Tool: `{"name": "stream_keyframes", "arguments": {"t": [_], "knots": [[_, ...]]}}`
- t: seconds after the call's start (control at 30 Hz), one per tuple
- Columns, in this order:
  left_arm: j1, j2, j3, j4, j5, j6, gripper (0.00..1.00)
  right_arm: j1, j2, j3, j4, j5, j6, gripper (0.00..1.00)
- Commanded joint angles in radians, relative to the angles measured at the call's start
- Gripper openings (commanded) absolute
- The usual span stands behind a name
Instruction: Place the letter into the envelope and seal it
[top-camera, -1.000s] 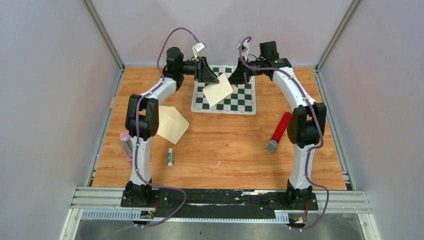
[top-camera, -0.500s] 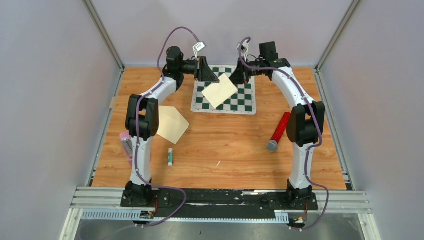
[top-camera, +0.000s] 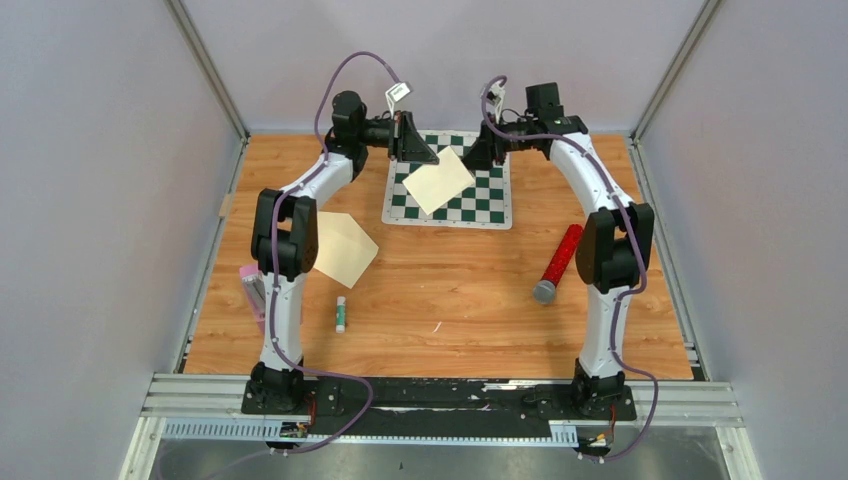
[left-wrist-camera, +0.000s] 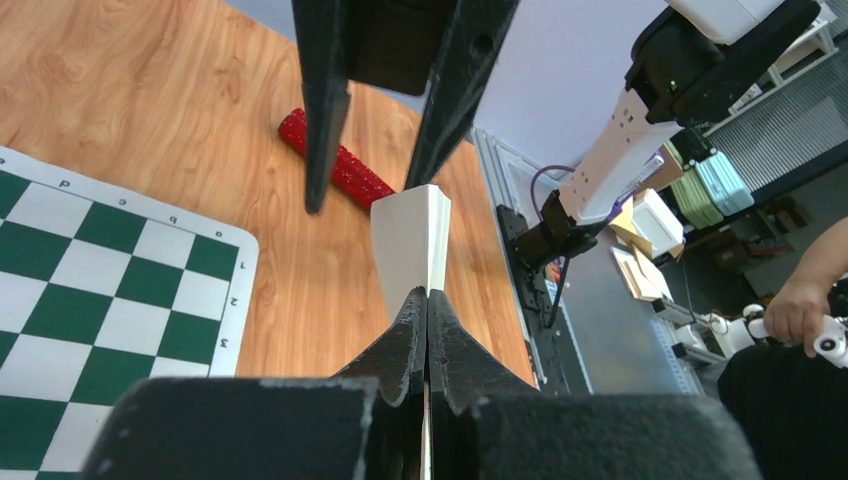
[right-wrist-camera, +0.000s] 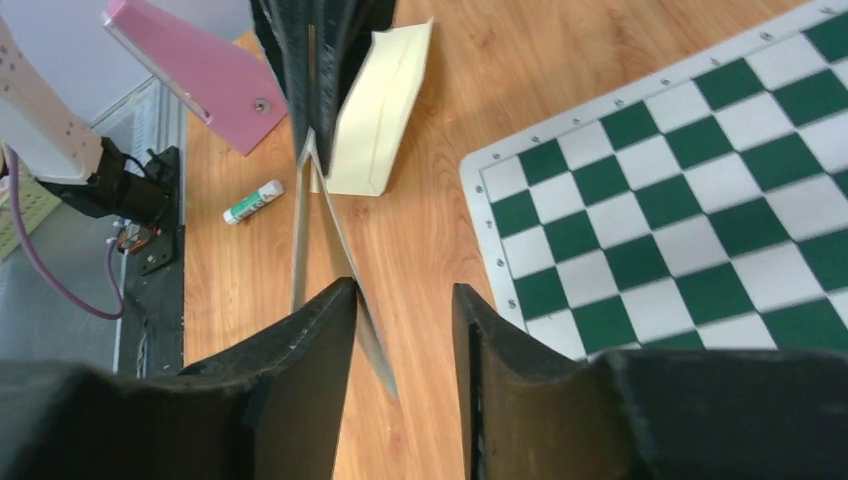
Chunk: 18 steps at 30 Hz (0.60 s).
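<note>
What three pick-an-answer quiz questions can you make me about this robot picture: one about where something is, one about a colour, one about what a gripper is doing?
1. Where is the envelope? A) held in the air B) flat on the table C) on the floor
2. What colour is the tube? A) red B) blue C) black
3. The left gripper is A) wide open B) holding the tube C) shut on the letter

Answers: B, it lies on the wood; A, it is bright red; C, its fingers pinch the letter's edge.

tiny coordinate marks edge the chessboard, seemingly letters and digits 2, 3.
</note>
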Motion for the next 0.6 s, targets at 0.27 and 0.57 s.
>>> {"name": "stream_keyframes", "arguments": {"t": [0.27,0.57], "knots": [[0.012,-0.059,0.081,-0.275,-0.178,0.205,0.00,-0.107,-0.104,0.093,-0.074,-0.088,-0.097,0.68],[-0.008,-0.106,0.309,-0.889,-0.323,0.918,0.00,-0.087,-0.053,0.174,-0.057,-0.089,-0.122,0.69]]}}
